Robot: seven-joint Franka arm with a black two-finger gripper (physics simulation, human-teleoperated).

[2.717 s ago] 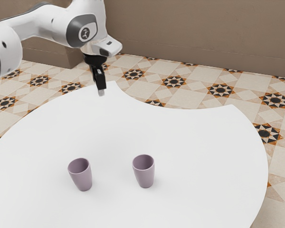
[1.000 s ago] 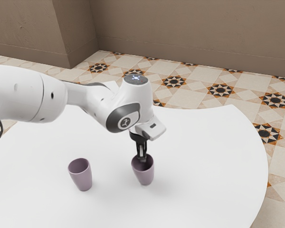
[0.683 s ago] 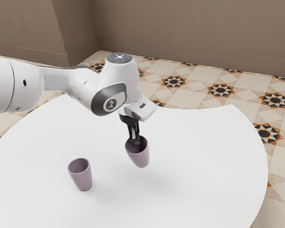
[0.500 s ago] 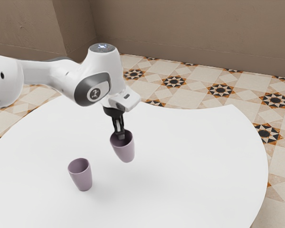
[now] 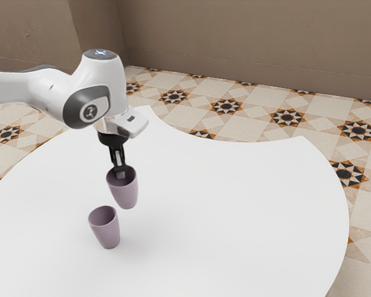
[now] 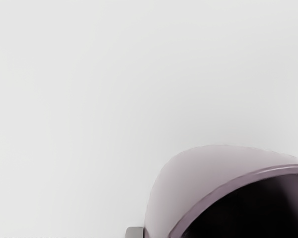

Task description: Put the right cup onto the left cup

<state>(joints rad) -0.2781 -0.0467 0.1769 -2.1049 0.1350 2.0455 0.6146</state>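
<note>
Cup [image 5: 126,195] in the air near the standing cup [image 5: 108,235]

The end effector [image 5: 120,172] pinches the wall of the held cup at its rim, one finger inside and one outside. The held cup hangs above the tabletop [image 5: 247,210], mouth up, beyond the standing cup and slightly toward the exterior view's right; it is not nested in it. Both are smooth, handleless and dusty mauve, with round mouths and sides that taper to rounded bases. In the wrist view, the held cup shows a thin, glossy lip around a dark hollow, with a grey fingertip [image 6: 134,232] beside its outer wall.

The standing cup rests on the matte white tabletop, which has curved edges and a scooped-out far side. Well beyond the standing cup lies the floor [image 5: 253,136], cream tile with black and orange star shapes, backed by a brown wall [image 5: 247,40].
</note>
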